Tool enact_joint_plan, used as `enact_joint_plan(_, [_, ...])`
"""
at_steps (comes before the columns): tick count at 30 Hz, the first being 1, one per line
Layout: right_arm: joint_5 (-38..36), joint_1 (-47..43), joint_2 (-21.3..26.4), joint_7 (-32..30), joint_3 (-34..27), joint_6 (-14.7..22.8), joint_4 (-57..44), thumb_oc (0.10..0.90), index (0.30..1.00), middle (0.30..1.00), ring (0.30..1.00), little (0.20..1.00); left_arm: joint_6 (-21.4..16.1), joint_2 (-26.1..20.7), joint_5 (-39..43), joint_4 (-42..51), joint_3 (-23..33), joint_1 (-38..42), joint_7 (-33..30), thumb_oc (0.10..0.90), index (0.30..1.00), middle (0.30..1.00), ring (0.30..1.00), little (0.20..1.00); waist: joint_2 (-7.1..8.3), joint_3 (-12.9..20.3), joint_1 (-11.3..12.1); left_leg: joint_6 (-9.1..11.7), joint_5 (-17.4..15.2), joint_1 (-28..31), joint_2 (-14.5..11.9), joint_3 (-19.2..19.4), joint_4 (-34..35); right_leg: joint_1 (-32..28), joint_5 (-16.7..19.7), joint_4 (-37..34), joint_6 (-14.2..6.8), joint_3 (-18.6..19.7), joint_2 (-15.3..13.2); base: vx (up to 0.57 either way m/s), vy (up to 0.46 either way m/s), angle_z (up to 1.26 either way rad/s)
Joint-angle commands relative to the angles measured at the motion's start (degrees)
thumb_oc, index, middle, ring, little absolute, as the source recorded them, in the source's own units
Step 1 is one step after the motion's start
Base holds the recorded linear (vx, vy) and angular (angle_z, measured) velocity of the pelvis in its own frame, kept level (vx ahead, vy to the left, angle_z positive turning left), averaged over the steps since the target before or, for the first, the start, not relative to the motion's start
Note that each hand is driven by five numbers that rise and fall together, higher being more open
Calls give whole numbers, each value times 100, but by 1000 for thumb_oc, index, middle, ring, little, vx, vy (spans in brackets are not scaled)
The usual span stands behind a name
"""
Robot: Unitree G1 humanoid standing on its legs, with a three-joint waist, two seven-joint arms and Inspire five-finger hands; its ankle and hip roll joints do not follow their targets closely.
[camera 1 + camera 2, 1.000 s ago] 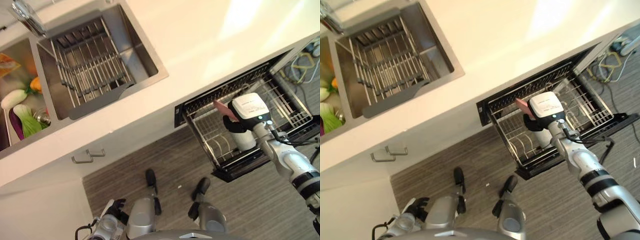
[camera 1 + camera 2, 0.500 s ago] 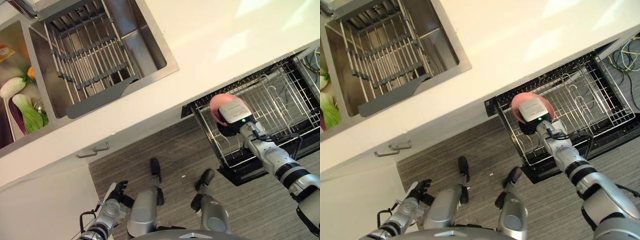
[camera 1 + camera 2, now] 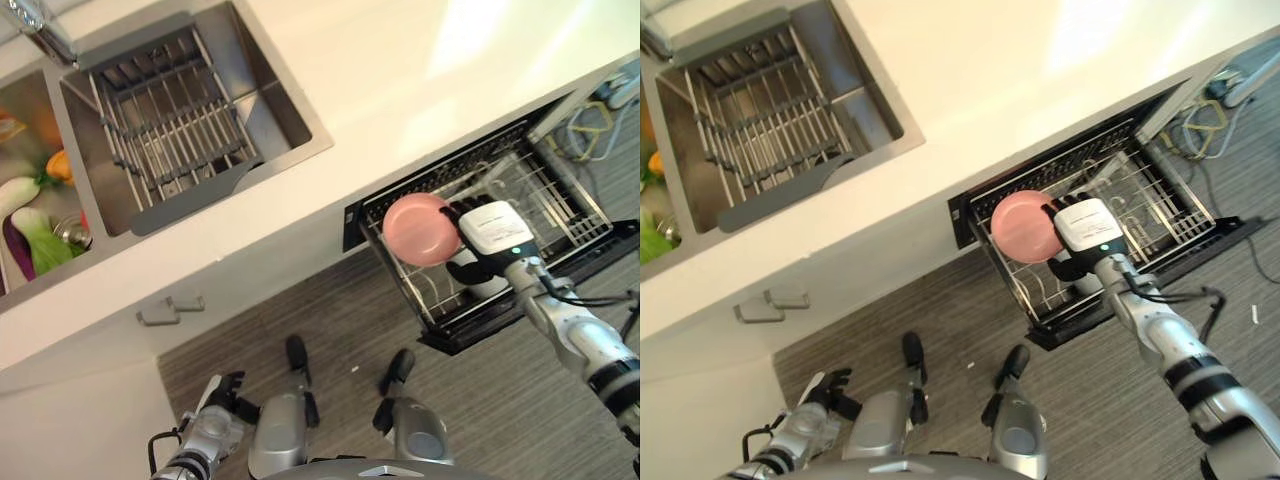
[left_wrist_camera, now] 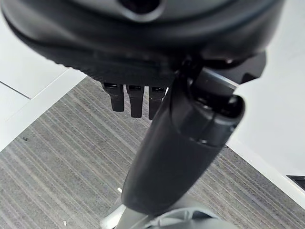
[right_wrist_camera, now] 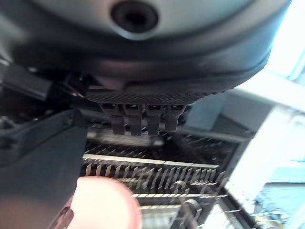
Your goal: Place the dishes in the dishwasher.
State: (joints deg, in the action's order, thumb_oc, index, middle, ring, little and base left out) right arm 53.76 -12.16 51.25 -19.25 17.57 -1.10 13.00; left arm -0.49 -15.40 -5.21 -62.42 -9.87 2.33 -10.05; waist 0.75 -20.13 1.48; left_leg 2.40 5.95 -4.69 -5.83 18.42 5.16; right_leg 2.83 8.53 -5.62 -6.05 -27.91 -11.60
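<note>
**Inspector:** State the location of the dish.

**Assistant:** The round pink plate (image 3: 421, 229) is on the pulled-out wire dishwasher rack (image 3: 560, 215), at the end of the rack nearest the sink, and is not yet seated between the tines. It has been let go by the right hand (image 3: 470, 262), which reaches in over the rack below the pale tabletop (image 3: 400, 90). In the right wrist view the plate (image 5: 102, 202) shows past the fingers (image 5: 143, 119), with the rack's upright tines beyond it.

**Inspector:** Condition of the hands?

**Assistant:** The right hand is open beside the plate at its rim. The left hand (image 3: 222, 398) hangs low beside the robot, above the striped grey floor (image 3: 300, 310); its fingers (image 4: 136, 99) are relaxed and hold nothing.

**Inspector:** Orientation of the plate?

**Assistant:** Its broad face is turned up towards the head camera, so it reads as a nearly full disc. Being round, it has no long axis; the axis through its face points roughly upward, away from the rack. I judge it must be tipped onto its edge to slot in.

**Inspector:** Handling assessment?

**Assistant:** By appearance it is stiff, light and smooth-surfaced. Whether it is breakable cannot be told. The rim is the sensible hold. A smooth rim may slip when the plate is turned.

**Inspector:** Other items noted?

**Assistant:** A steel sink (image 3: 290, 100) with a grey drying rack (image 3: 175, 125), and vegetables (image 3: 30, 220) in the adjoining basin.
</note>
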Motion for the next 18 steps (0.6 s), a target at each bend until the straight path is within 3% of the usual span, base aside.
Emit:
enact_joint_plan(1, [-486, -49, 493, -555, -426, -178, -111, 800, 900, 900, 900, 900, -52, 119, -228, -271, -183, -89, 144, 800, 900, 900, 900, 900, 103, 746, -5, 170, -608, 278, 13, 206, -28, -171, -268, 117, -588, 78, -303, 186, -15, -10])
enact_joint_plan(4, [-690, 760, 490, -622, -1507, -195, -727, 800, 900, 900, 900, 900, 22, 156, -432, -417, 23, -157, 230, 800, 900, 900, 900, 900, 146, 1045, -162, 144, -758, 634, -7, 305, -26, -397, -371, 105, -563, 180, -216, 149, -14, -5])
enact_joint_plan(8, [-970, 1482, 298, -710, -2437, -227, -1241, 800, 900, 900, 900, 900, 59, 206, -491, -479, 130, -170, 231, 800, 900, 900, 900, 900, 156, 1218, -250, 139, -851, 858, -38, 418, -25, -510, -438, 100, -543, 287, -152, 91, -3, -34])
enact_joint_plan(10, [-1285, 1872, -30, -801, -2936, -277, -1387, 800, 900, 900, 900, 900, 69, 243, -464, -490, 202, -162, 209, 800, 900, 900, 900, 900, 155, 1306, -339, 137, -877, 939, -56, 477, -22, -543, -460, 98, -531, 349, -113, 84, -8, -24])
enact_joint_plan(11, [-1623, 2276, -524, -934, -3365, -400, -1258, 800, 900, 900, 900, 900, 84, 296, -396, -434, 277, -164, 169, 800, 900, 900, 900, 900, 142, 1363, -439, 126, -891, 996, -58, 511, -21, -581, -480, 100, -510, 375, -93, 84, -11, -21])
enact_joint_plan(13, [-1782, 2490, -788, -977, -3531, -468, -1082, 800, 900, 900, 900, 900, 100, 306, -358, -387, 260, -174, 156, 800, 900, 900, 900, 900, 148, 1388, -444, 121, -902, 1010, -58, 514, -21, -596, -492, 101, -500, 376, -82, 47, -8, -9])
enact_joint_plan(14, [-1956, 2623, -1036, -1028, -3581, -526, -779, 574, 561, 561, 561, 561, 101, 330, -342, -346, 263, -196, 152, 800, 900, 900, 900, 900, 139, 1409, -472, 118, -905, 1020, -61, 517, -19, -606, -499, 102, -493, 376, -81, 32, -2, -10])
enact_joint_plan(15, [-2167, 2747, -1241, -1054, -3635, -597, -417, 400, 300, 300, 300, 300, 115, 355, -308, -281, 261, -233, 162, 800, 900, 900, 900, 900, 130, 1425, -496, 113, -911, 1029, -52, 513, -16, -619, -505, 102, -485, 372, -75, 37, -4, -12])
enact_joint_plan(18, [-3165, 2683, -1814, -1204, -3463, -688, 1703, 400, 300, 300, 300, 300, 116, 411, -160, -203, 142, -317, 213, 800, 900, 900, 900, 900, 84, 1431, -489, 105, -918, 1008, -41, 445, -16, -657, -526, 104, -471, 325, -78, 36, -10, 3])
